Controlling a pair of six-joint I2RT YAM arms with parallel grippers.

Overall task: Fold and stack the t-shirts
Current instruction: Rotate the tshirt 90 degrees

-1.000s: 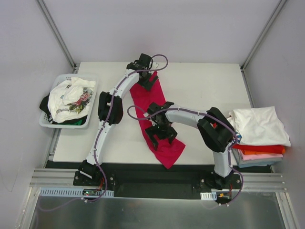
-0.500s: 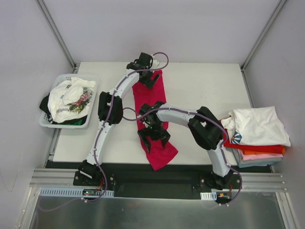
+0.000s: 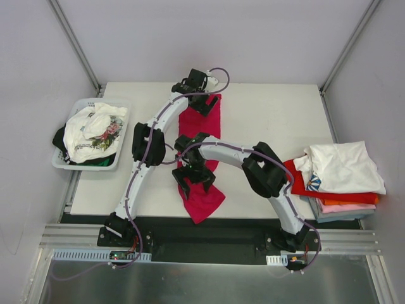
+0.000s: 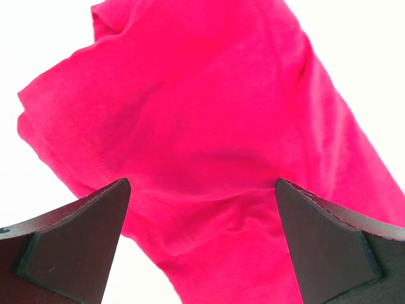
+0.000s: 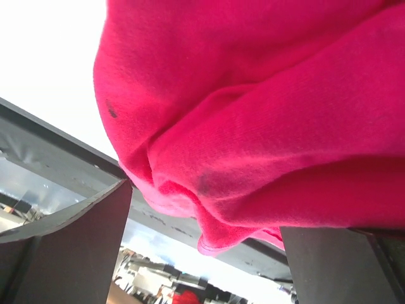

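On the white desk (image 3: 266, 126), the crimson t-shirt (image 3: 200, 123) lies as a long strip, dragged left and straighter than a second ago. The left hand (image 3: 204, 106) and right hand (image 3: 193, 183) stand wide open over it, so the next fold looks near.

— How many t-shirts are counted on the surface (image 3: 266, 120)?
— One: a crimson t-shirt (image 3: 201, 123).
— And in the one white basket (image 3: 76, 166)?
— Two are told apart: a white printed shirt (image 3: 95, 130) and a dark shirt (image 3: 60, 136).
— In the stack at the right?
— A white shirt (image 3: 345, 166), a red shirt (image 3: 302, 187) and a pink shirt (image 3: 342, 207) are made out; lower layers cannot be counted.
— Claws?
— Two are counted: the left claw (image 4: 201, 182) and the right claw (image 5: 205, 209).
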